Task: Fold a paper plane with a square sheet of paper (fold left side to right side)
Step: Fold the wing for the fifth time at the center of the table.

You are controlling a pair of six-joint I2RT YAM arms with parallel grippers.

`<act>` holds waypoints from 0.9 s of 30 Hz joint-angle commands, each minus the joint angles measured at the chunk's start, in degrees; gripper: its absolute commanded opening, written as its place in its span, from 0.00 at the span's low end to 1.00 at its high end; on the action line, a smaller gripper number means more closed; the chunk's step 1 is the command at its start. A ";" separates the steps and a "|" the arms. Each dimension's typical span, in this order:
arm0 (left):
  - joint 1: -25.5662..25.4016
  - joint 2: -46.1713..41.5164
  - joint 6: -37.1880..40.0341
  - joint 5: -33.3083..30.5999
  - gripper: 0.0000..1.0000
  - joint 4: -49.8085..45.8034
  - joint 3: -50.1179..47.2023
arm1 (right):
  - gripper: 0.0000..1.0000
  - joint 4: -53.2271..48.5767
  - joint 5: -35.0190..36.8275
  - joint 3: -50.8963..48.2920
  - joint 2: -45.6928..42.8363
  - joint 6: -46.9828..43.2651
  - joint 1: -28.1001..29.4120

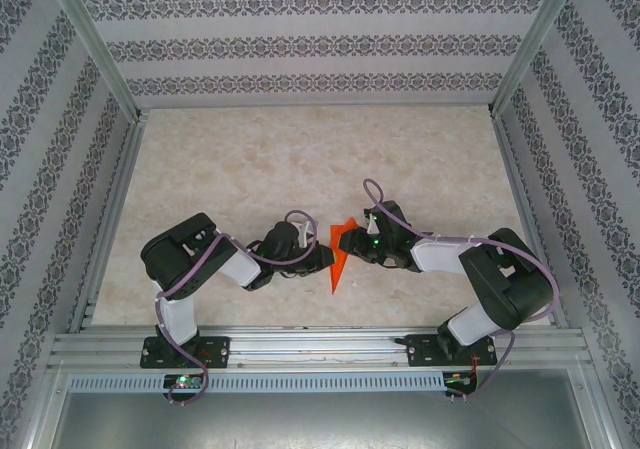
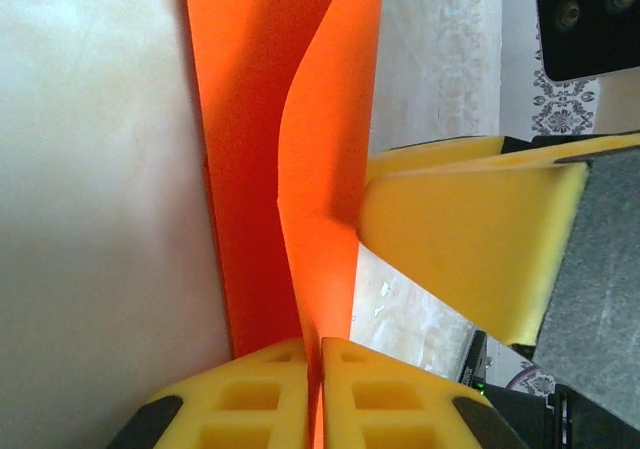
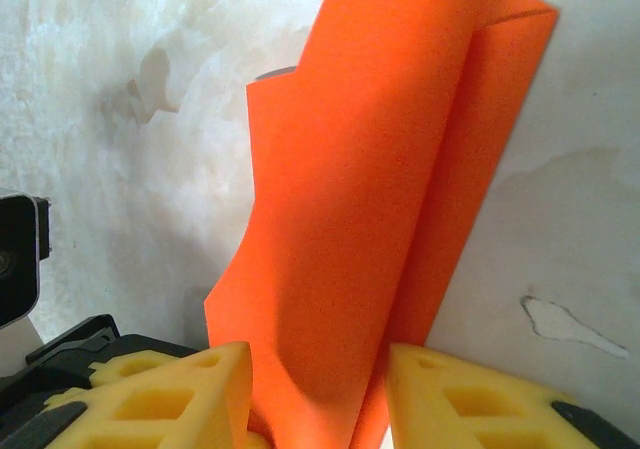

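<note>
1. The left fingers (image 2: pixel 250 399) are closed and pinch a raised flap of the paper (image 2: pixel 250 119) between their pads.
2. The right fingers (image 3: pixel 150 399) stand apart with the folded paper between them. No firm clamp is evident. In the left wrist view, one right finger touches the flap's outer face just ahead of the left fingertips.
3. Position: the paper lies on the table (image 3: pixel 120 119) between the two sets of fingers. It is a narrow folded strip, and its pointed end runs past both fingertips toward the arm bases.
4. Handling (judgement): the paper is thin, very light and limp.
   - The flap already bows where it is lifted.
   - It likely takes a crease readily.
   - It likely crumples or tears under a hard squeeze.
   - It likely slides on the smooth table if pushed from one side only.
5. Where to hold (judgement): take the flap at its free edge, close to the crease. Pin the flat layer beside the other fingers. Avoid gripping mid-panel, which buckles the sheet.
6. Markings: the paper is plain orange. No brand, label or writing is legible on the paper or the fingers.
</note>
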 commanded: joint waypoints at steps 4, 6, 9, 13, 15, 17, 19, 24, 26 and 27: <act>1.23 3.17 0.14 0.30 0.09 -1.17 1.53 | 0.42 -0.39 3.08 0.10 5.62 -1.12 1.97; 1.40 3.62 -0.11 0.24 0.09 -0.88 1.38 | 0.41 -0.61 3.07 0.19 5.71 -1.34 1.96; 1.91 4.21 -0.56 0.15 0.08 -0.07 0.83 | 0.41 -0.99 3.16 0.37 5.73 -1.47 1.95; 2.46 4.73 -0.74 0.37 0.07 0.13 0.60 | 0.41 -1.27 3.09 0.62 5.82 -1.66 1.95; 2.72 5.16 -0.87 0.62 0.07 0.02 0.77 | 0.41 -1.36 2.99 0.83 5.72 -1.66 1.97; 2.96 5.56 -1.09 0.85 0.06 -0.19 0.83 | 0.41 -1.45 2.66 0.89 5.50 -1.72 1.96; 3.21 6.00 -1.27 0.94 0.06 -0.65 1.05 | 0.42 -1.39 2.40 0.89 4.81 -1.63 1.89; 3.76 7.40 -2.10 1.07 0.04 -0.91 1.12 | 0.41 -1.27 1.93 0.55 1.92 -1.47 1.08; 4.00 8.10 -2.61 1.35 0.04 -0.02 0.99 | 0.42 -1.36 1.85 0.22 0.93 -1.42 0.58; 4.09 8.41 -2.87 1.58 0.03 0.66 0.84 | 0.42 -1.37 1.68 0.15 0.72 -1.39 0.26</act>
